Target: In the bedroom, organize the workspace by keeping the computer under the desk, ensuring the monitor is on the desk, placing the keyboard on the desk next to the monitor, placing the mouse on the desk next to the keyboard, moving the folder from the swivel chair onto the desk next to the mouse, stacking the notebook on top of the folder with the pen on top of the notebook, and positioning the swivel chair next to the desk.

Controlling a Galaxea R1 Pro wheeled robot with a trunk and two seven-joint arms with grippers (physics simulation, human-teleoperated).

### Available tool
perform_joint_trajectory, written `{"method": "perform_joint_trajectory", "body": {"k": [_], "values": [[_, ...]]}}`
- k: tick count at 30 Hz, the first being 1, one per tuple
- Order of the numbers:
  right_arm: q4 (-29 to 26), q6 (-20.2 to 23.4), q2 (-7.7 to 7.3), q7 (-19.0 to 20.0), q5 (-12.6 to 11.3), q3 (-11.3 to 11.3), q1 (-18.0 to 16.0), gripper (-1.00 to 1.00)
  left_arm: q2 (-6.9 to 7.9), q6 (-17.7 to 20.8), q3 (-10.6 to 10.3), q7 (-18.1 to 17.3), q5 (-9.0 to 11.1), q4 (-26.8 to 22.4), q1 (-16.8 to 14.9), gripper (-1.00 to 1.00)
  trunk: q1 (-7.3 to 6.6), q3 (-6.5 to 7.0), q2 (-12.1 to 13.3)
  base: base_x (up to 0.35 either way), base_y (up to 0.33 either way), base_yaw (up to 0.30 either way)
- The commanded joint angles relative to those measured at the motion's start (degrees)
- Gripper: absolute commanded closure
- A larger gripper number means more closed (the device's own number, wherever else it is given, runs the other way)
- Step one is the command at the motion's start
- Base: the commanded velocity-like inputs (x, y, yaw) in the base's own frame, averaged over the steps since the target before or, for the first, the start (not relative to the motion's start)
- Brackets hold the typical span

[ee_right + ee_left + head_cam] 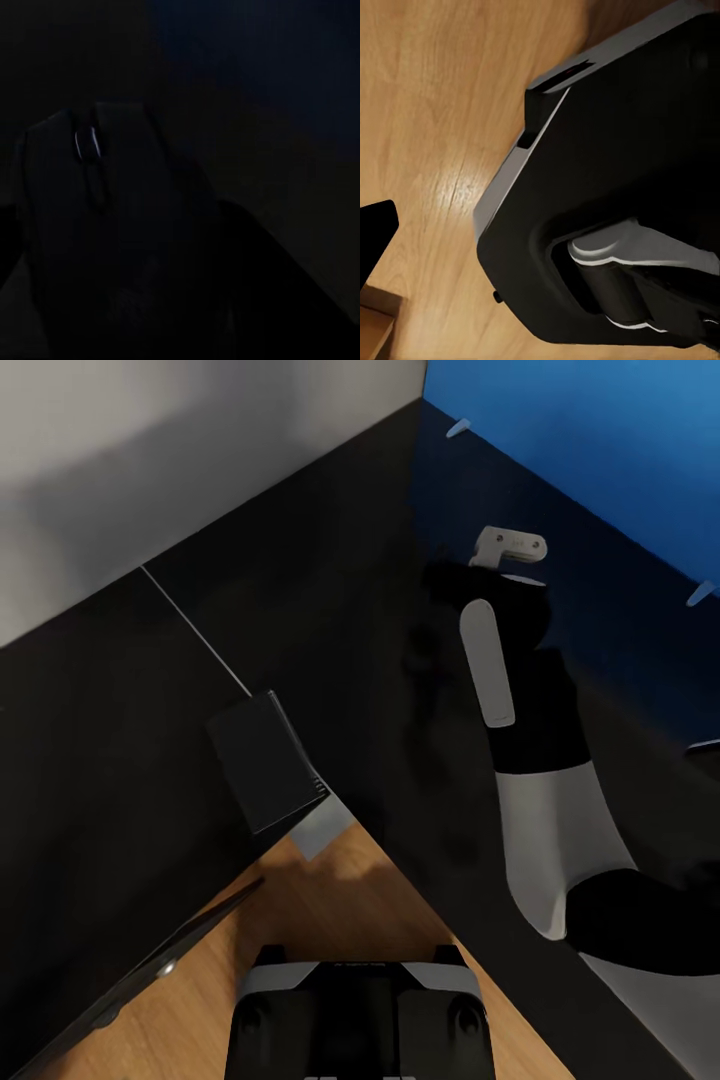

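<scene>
Right tool [112,315] hangs just over the dark mouse [90,195]; whether it is released or clenched, I cannot tell.

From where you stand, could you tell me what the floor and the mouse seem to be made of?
The floor looks like varnished wood boards: warm tan, visible grain lines and a soft sheen. The mouse seems to be matte black plastic, with a lighter scroll wheel set into it, though the right wrist view is too dark to be sure of the finish.

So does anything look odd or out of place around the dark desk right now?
Nothing looks spilled or damaged. The right wrist view, very dim, shows a black computer mouse with a grey scroll wheel close to the camera; whether the gripper holds it cannot be told.
</scene>
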Motion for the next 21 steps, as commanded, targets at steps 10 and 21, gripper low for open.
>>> {"method": "perform_joint_trajectory", "body": {"k": [10,21], "values": [[0.1,-0.1,0.0,-0.7,-0.6,0.1,0.9,1.0,-0.44,1.6,-0.1,4.5,-2.8,-2.4,-0.2,-1.0,0.01,0.85,0.0,0.0,0.0,-0.009],[0.1,-0.7,0.0,-0.7,-0.7,1.6,2.8,1.0,-0.62,1.5,0.1,4.4,-3.4,-2.4,-0.1,-1.0,0.01,1.29,0.0,-0.164,0.0,-0.009]]}}
